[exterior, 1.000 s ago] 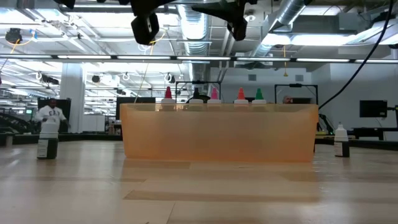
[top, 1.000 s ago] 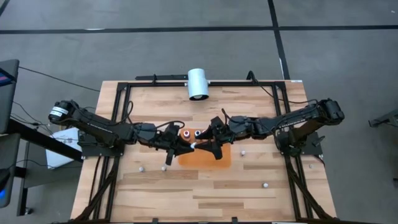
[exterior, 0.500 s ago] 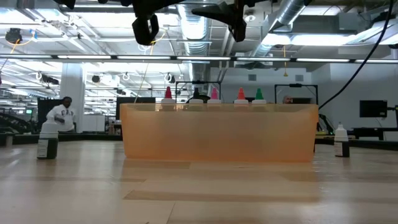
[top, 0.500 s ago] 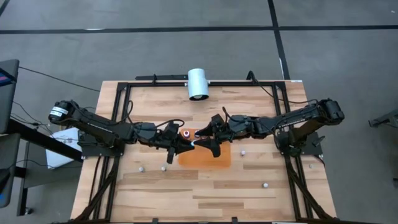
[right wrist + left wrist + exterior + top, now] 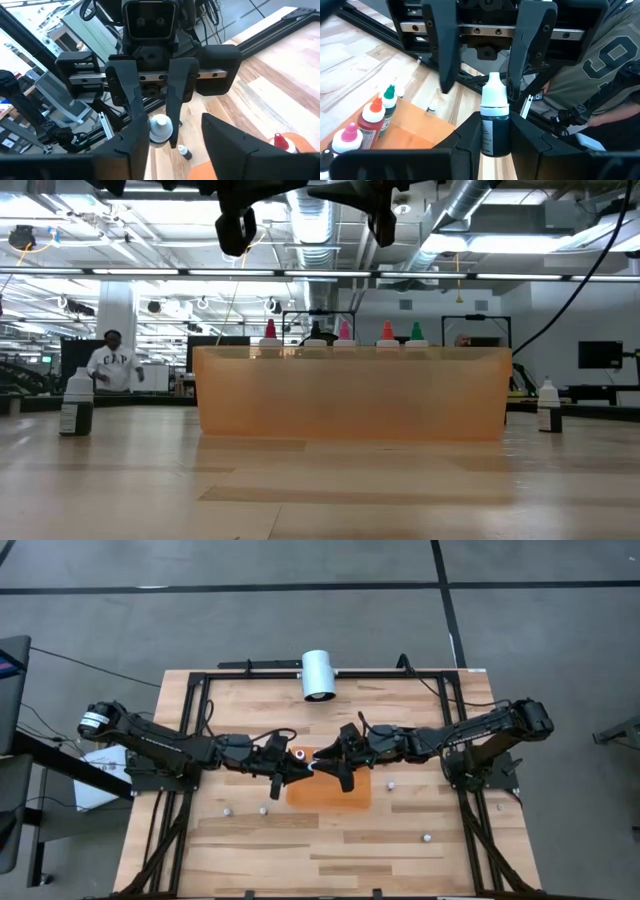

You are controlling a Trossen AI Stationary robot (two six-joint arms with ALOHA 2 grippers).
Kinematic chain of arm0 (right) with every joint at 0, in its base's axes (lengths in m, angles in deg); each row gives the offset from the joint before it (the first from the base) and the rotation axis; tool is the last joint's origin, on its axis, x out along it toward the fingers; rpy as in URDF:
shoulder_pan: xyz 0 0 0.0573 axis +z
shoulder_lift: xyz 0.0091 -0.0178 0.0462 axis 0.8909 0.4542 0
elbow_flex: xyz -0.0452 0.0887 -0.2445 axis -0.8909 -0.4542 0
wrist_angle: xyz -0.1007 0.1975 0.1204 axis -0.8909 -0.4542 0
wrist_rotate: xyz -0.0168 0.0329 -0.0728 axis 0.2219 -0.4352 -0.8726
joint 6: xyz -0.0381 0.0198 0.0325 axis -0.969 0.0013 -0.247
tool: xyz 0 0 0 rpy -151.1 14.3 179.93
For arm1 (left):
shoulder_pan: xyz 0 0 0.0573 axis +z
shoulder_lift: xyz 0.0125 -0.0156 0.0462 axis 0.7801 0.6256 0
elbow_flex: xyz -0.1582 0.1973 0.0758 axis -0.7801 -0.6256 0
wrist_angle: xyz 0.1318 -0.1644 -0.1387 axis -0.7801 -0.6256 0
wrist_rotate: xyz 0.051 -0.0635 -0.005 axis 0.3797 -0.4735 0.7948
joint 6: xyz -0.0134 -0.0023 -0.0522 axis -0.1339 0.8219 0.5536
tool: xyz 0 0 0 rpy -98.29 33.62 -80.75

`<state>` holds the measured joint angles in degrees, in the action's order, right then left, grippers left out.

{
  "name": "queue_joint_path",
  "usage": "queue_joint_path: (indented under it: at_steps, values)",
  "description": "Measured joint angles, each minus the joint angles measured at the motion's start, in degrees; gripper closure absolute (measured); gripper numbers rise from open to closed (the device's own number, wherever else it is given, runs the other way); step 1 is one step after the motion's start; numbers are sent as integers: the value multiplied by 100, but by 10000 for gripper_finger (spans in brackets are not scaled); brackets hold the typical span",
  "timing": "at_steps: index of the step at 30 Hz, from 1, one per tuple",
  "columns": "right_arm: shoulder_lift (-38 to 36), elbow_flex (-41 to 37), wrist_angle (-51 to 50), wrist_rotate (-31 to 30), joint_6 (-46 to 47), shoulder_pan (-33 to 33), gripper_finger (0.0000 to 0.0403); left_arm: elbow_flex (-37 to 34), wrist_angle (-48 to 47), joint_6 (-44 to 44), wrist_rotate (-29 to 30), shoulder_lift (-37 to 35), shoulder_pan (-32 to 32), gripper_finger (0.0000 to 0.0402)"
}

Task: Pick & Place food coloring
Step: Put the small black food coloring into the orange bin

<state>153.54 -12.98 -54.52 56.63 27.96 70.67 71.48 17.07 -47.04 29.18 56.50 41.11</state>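
Grippers meet nose to nose in the high view, above the orange bin (image 5: 330,790) at the middle of the wooden table (image 5: 420,720). The left gripper (image 5: 296,768) and right gripper (image 5: 322,762) nearly touch, which reads as a handover of 1 bottle from one arm to the other. A white cylinder (image 5: 318,674) lies near the table's far edge, and small pale bottles stand scattered on the wood, one of them (image 5: 427,837) well apart from the bin. Grey floor with dark lines surrounds the table.

Low view: the bin shows as an open translucent orange box, and inside it stand bottles with coloured tops, a red one (image 5: 270,332) and a green one (image 5: 416,333) among them. Both arms hang dark at the top. Beyond is a big hall with ducts and strip lights, and a person (image 5: 112,366) stands far off.

Left wrist view: the left gripper's jaws pinch a dark bottle (image 5: 494,122) with a white cap, held upright and raised toward the right gripper's spread fingers (image 5: 443,45), which flank its cap without clearly touching it. More bottles stand in the bin nearby.

Right wrist view: the right gripper (image 5: 172,145) has its jaws apart around the white cap, so I judge it is about to close.
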Motion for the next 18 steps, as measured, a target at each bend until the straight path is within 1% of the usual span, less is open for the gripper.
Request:
queue_joint_path:
  at_steps: [11, 15, 18]
  values:
    - [0, 4, 14, 19, -110, 2, 334, 0, -13, 4, 19, 4, 63, 329]
    - [0, 7, 0, 24, -110, 2, 357, 0, -17, 7, 18, 4, 63, 329]
    - [0, 7, -4, 24, -110, 2, 365, 0, -20, 9, 5, 4, 60, 329]
